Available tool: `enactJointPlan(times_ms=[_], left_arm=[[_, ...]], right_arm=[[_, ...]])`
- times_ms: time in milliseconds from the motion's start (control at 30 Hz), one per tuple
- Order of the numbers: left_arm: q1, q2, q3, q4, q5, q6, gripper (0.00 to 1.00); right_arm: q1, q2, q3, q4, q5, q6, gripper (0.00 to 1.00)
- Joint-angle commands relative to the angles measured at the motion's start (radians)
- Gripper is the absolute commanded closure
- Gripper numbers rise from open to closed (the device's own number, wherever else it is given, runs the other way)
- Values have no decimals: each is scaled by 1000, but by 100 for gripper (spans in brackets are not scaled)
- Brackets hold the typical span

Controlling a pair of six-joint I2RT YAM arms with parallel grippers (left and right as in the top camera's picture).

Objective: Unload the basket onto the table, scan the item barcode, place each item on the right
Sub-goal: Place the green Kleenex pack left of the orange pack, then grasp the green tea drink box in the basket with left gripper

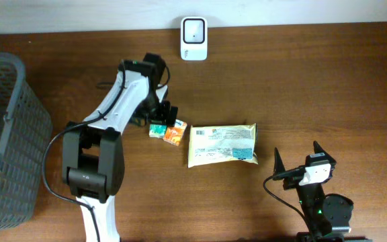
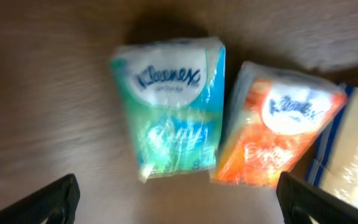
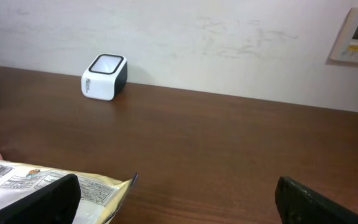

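Note:
A white barcode scanner (image 1: 193, 29) stands at the table's far edge; the right wrist view shows the scanner (image 3: 104, 77) against the wall. Three items lie mid-table: a green Kleenex tissue pack (image 1: 157, 130), an orange Kleenex pack (image 1: 175, 135) and a yellow snack packet (image 1: 222, 144). My left gripper (image 1: 161, 115) hovers open over the two packs. In its wrist view the green pack (image 2: 173, 112) and orange pack (image 2: 278, 134) lie flat side by side beyond the left gripper (image 2: 179, 205), which holds nothing. My right gripper (image 1: 295, 160) stands open near the front edge, right of the packet (image 3: 42, 180).
A grey mesh basket (image 1: 19, 134) stands at the left edge with something green inside. A wall panel (image 3: 356, 37) hangs at the right in the right wrist view. Bare wood lies between the packet and the scanner.

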Motion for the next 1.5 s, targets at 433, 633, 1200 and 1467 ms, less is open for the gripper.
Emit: enactJointPlan(times_ms=[433, 633, 1200, 1467], left_arm=[[881, -468, 366, -135, -257, -356, 1], [1089, -468, 4, 27, -248, -289, 1], [1204, -244, -316, 429, -205, 792, 0], [1206, -168, -316, 420, -205, 957, 6]], right_arm=[[5, -3, -5, -5, -6, 0, 1], [5, -3, -5, -5, -6, 1, 1], [5, -3, -5, -5, -6, 0, 1], [5, -3, -5, -5, -6, 0, 1]])
